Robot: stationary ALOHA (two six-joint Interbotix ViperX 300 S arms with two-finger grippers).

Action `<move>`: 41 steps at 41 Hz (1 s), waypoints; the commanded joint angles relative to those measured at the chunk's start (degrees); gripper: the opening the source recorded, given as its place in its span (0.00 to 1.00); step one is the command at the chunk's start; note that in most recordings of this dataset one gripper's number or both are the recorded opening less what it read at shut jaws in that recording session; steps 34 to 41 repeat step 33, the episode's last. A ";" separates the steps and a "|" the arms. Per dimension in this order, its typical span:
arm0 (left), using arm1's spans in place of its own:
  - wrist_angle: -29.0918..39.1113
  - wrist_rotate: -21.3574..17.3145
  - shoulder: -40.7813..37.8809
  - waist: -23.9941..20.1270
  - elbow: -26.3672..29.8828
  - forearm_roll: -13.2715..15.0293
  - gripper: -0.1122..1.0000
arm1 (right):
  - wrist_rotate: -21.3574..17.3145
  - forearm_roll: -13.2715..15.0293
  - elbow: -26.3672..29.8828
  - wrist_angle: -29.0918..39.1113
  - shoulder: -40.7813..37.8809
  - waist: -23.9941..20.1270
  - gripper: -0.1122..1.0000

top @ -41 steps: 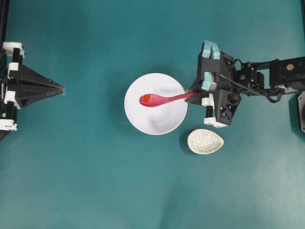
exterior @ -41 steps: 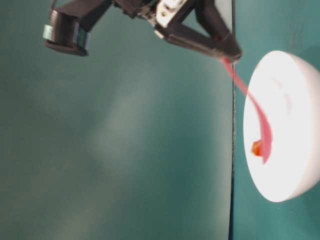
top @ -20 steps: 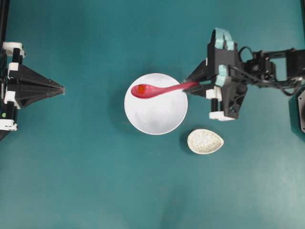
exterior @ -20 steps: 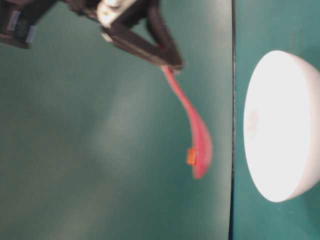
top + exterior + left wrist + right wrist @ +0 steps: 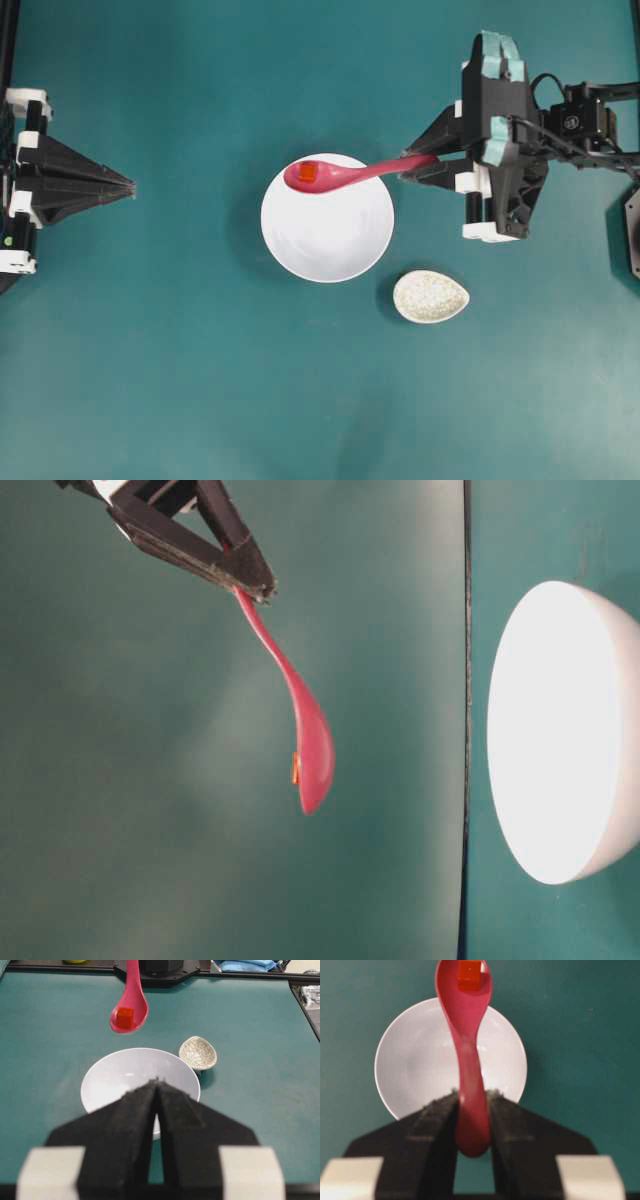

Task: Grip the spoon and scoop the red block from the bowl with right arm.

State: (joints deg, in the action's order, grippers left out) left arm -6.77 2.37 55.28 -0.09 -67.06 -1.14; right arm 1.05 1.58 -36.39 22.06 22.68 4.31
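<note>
Block point(image 5: 295, 768) mostly hidden behind spoon point(image 5: 313, 748).

The red block point(image 5: 307, 173) sits in my spoon point(image 5: 350, 173), above the bowl point(image 5: 327, 235); the small dish point(image 5: 430, 296) lies right of it.

Speckled beige teardrop dish point(image 5: 431, 296) on teal table point(image 5: 200, 380); blue cloth, perhaps point(image 5: 247, 965), beyond far edge.

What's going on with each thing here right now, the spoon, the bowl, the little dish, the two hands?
spoon: held by its handle, lifted above the bowl
red block: sitting in the spoon's scoop
bowl: upright on the table, empty
speckled dish: upright beside the bowl, empty
right hand: shut on the spoon's handle
left hand: shut, holding nothing
</note>
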 commanded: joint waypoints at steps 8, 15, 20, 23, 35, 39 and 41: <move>-0.26 0.88 -0.35 -0.09 1.14 0.09 0.10 | -0.09 0.09 1.67 -0.18 1.23 -0.18 0.31; 0.00 1.76 -0.35 -0.09 1.14 0.09 0.10 | 0.00 0.18 1.58 -0.53 1.49 -0.18 0.31; 0.88 1.76 -0.26 -0.09 1.14 0.09 0.10 | 0.09 0.18 1.49 -0.62 1.49 -0.18 0.31; 1.49 1.76 -0.26 -0.09 1.14 0.09 0.10 | 0.09 0.18 1.49 -0.70 1.49 -0.18 0.31; 1.93 0.88 0.09 -0.09 1.23 0.09 0.10 | 0.18 0.18 1.49 -2.11 1.58 -0.18 0.31; 1.93 0.88 0.09 -0.09 1.23 0.09 0.10 | 0.18 0.18 1.49 -2.11 1.58 -0.18 0.31; 1.93 0.88 0.09 -0.09 1.23 0.09 0.10 | 0.18 0.18 1.49 -2.11 1.58 -0.18 0.31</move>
